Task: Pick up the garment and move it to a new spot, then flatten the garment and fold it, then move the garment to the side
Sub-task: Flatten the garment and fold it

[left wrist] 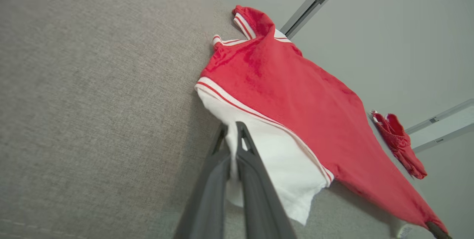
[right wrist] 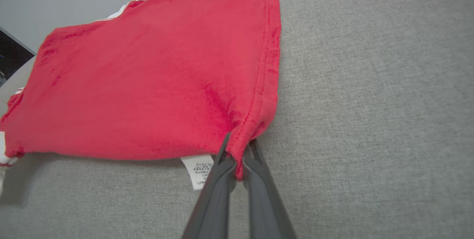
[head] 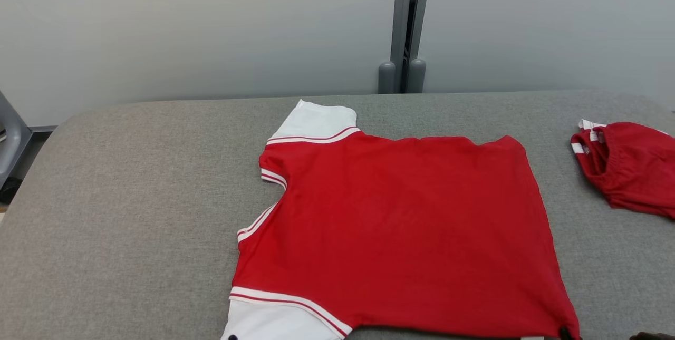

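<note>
Head view: garment (head: 401,224) lay long-axis left-right across frame; we had left gripper (left wrist: 232,127) clamped on its sleeve (left wrist: 274,157), right gripper (right wrist: 240,142) on hem corner (right wrist: 259,120).

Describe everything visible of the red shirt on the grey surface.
The red shirt is a short-sleeved top of soft knit-looking cloth, with white sleeves edged in red-and-white stripes and a striped neckline. It lies spread nearly flat on the grey fabric surface, neck toward the robot's left, hem to its right. The left gripper pinches the near sleeve; the right gripper pinches the near hem corner, beside a white care label.
</note>
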You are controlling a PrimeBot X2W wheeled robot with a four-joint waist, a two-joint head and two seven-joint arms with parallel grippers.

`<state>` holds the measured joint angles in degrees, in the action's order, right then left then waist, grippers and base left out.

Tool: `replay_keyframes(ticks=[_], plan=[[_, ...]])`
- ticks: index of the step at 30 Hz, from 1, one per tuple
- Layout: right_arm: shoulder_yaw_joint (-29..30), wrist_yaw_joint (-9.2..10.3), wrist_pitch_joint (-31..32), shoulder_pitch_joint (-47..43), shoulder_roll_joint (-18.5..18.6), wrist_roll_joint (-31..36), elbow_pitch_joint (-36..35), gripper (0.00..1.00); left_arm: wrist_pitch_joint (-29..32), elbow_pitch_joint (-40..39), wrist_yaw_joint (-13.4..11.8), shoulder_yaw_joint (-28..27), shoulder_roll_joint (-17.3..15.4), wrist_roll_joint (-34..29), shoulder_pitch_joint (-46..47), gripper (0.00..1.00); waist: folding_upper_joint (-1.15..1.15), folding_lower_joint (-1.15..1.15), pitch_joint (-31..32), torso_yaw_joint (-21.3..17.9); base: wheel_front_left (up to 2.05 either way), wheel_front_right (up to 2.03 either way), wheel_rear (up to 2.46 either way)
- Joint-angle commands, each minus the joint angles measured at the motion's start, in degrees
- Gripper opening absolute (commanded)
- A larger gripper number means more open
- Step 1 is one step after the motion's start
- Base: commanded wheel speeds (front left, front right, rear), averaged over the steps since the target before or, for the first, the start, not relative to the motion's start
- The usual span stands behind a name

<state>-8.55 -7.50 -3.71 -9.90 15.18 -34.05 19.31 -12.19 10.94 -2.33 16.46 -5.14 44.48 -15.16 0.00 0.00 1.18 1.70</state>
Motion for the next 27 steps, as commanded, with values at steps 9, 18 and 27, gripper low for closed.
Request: replay_keyframes(ticks=[9, 18, 27], plan=[[1.3, 0.01, 3.6, 2.3, -1.8, 0.5, -2.7, 0.0, 0.6, -1.4, 1.2, 1.0, -1.2, -1.5, 4.9, 0.0, 0.0, 0.0, -0.3, -2.3, 0.0, 0.0, 0.0], [-0.9, 0.01, 5.9, 10.1, -2.0, -1.5, -1.5, 0.0, 3.6, 1.4, 2.4, 1.6, -3.5, -3.6, 15.7, 0.0, 0.0, 0.0, -2.7, -5.0, 0.0, 0.0, 0.0], [-3.6, 0.0, 6.0, 21.4, -2.3, -4.0, 5.0, 0.0, 4.8, 10.2, 4.3, 1.1, -4.4, -4.5, 30.2, 0.0, 0.0, 0.0, -7.7, -6.0, 0.0, 0.0, 0.0]])
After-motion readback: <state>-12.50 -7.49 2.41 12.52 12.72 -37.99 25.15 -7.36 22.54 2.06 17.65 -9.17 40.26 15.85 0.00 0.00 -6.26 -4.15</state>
